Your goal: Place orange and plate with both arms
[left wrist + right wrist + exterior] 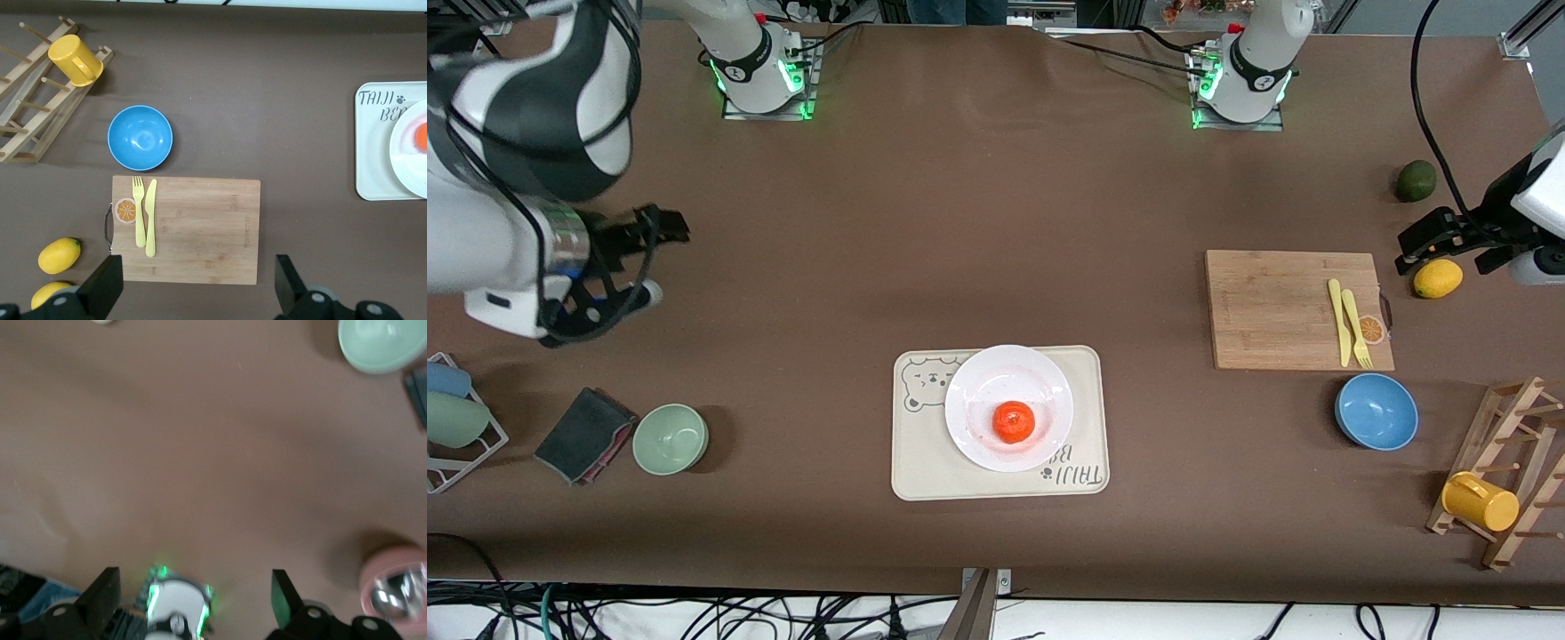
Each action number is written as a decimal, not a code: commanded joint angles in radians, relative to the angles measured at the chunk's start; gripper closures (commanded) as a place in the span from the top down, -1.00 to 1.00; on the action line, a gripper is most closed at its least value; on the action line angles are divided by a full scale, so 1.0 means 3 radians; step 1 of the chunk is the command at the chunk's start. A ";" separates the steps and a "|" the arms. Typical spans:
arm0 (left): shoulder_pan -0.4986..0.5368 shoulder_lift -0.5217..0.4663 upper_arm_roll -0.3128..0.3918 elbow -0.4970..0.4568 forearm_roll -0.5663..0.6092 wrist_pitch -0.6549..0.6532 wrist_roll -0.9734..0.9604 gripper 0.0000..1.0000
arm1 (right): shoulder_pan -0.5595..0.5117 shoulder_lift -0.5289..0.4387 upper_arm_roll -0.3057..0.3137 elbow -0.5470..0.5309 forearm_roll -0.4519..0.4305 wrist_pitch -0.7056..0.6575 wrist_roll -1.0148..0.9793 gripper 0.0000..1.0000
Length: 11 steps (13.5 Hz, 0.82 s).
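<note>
The orange [1014,421] sits on the white plate [983,391], which rests on the cream bear-print tray [925,462] mid-worktop, on the brown covering [960,222]. Toward the left arm's end there's a bamboo cutting board [1272,311] and a blue bowl [1376,412]. The left gripper [1427,242] hangs over a lemon [1438,278], the right gripper [645,258] over bare worktop, both with jaws apart and empty. Cables [694,613] trail under the front edge.

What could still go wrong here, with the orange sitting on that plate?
The orange lies loose on the plate, off centre, so a bump could roll it off. The plate overhangs the tray's edge a little and might rock. Both grippers, left and right, hang open well away, so that seems unlikely.
</note>
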 commanded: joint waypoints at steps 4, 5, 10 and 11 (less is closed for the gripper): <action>-0.0012 0.0026 0.0006 0.0064 -0.0025 -0.0011 0.0020 1.00 | 0.0298 -0.0454 0.0056 -0.0228 -0.0501 -0.0121 0.0193 1.00; -0.0012 0.0026 0.0006 0.0064 -0.0025 -0.0011 0.0020 1.00 | 0.0268 -0.0617 0.0198 -0.0417 -0.0572 0.0017 0.0244 1.00; -0.0012 0.0021 0.0006 0.0064 -0.0025 -0.0011 0.0025 1.00 | -0.0697 -0.1435 0.1659 -0.1429 -0.1088 0.0681 0.0816 1.00; -0.0012 0.0021 0.0006 0.0064 -0.0025 -0.0011 0.0025 1.00 | -0.0998 -0.1629 0.1966 -0.1735 -0.1099 0.0880 0.0903 1.00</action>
